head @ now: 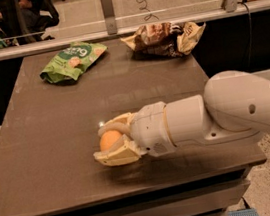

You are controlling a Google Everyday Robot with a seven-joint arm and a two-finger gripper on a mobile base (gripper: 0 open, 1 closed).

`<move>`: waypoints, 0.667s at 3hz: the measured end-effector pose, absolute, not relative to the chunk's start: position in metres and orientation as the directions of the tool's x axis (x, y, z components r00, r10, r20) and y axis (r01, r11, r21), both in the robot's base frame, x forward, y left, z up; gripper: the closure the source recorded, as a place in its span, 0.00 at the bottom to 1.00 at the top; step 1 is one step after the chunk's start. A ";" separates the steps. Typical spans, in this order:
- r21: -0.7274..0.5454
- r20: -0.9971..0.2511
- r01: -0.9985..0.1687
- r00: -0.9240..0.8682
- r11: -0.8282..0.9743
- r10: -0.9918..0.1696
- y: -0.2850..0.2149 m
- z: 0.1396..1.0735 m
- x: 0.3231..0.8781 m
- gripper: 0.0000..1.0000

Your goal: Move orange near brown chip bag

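The orange (108, 140) is a small round fruit held between my gripper's two pale fingers at the front middle of the dark table (50, 117). My gripper (111, 142) is shut on the orange, its white arm reaching in from the right. The brown chip bag (165, 39) lies wrinkled at the table's far right edge, well away from the orange.
A bright green snack bag (71, 62) lies at the far left of the table. A glass barrier with metal posts (106, 4) runs along the far edge. The table's front edge is just below my gripper.
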State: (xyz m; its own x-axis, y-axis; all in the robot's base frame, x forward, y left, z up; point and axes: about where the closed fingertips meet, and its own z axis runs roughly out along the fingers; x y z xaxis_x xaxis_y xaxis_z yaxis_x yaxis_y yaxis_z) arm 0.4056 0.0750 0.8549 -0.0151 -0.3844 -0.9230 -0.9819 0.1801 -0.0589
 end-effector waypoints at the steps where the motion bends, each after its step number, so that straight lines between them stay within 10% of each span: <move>1: -0.202 -0.919 -0.951 0.102 0.232 -0.382 0.043 0.912 0.430 1.00; 2: -0.228 -0.918 -0.944 0.127 0.238 -0.376 0.042 0.926 0.435 1.00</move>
